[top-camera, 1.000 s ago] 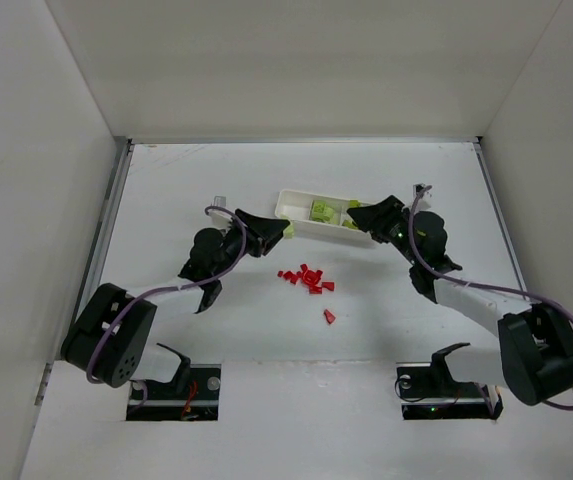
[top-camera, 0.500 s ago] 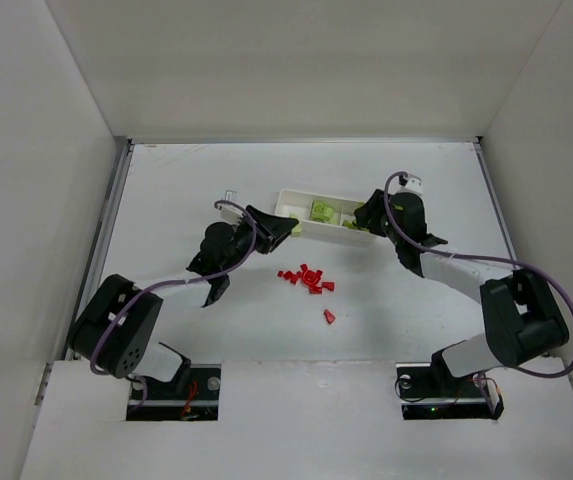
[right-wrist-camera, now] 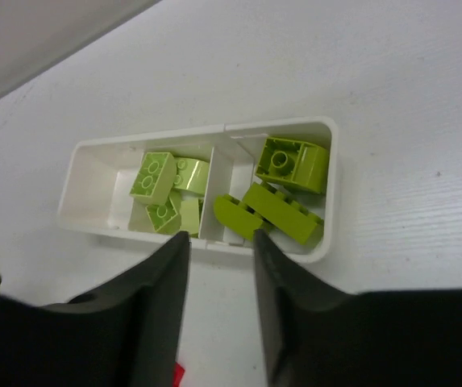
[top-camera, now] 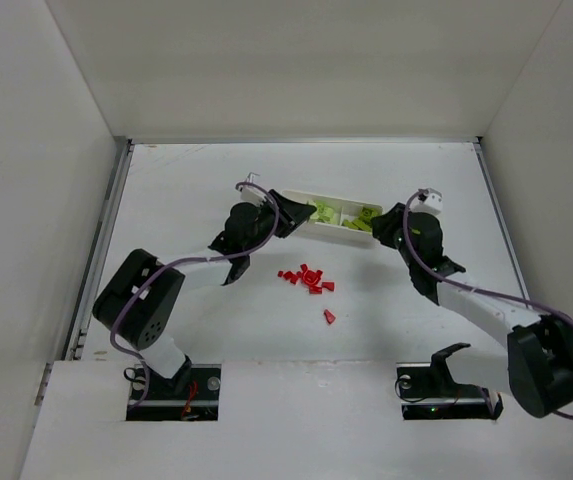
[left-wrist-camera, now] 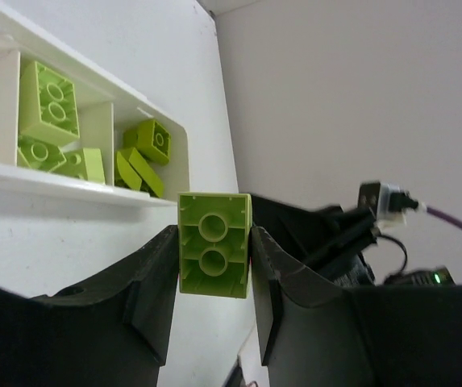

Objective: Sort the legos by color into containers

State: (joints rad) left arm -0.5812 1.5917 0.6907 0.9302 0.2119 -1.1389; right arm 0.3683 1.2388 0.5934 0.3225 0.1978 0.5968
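My left gripper (left-wrist-camera: pixel 213 242) is shut on a yellow-green lego (left-wrist-camera: pixel 213 254), held upright just in front of the white tray (left-wrist-camera: pixel 61 179). In the top view the left gripper (top-camera: pixel 291 218) is at the tray's (top-camera: pixel 338 226) left end. My right gripper (right-wrist-camera: pixel 221 242) is open and empty, hovering over the tray's near wall (right-wrist-camera: pixel 214 242); in the top view it (top-camera: pixel 378 228) is at the tray's right end. Yellow-green legos lie in the middle compartment (right-wrist-camera: pixel 164 193) and the right compartment (right-wrist-camera: pixel 287 189); the left compartment (right-wrist-camera: pixel 101 181) holds none. Red legos (top-camera: pixel 306 278) lie clustered on the table.
One red lego (top-camera: pixel 330 316) lies apart, nearer the arm bases. White walls enclose the table on three sides. The right arm (left-wrist-camera: pixel 360 234) shows behind the held brick in the left wrist view.
My left gripper has moved right with the yellow-green lego, up to the tray's left end. My right gripper swung over the tray's right end, then drew back a little to the right.
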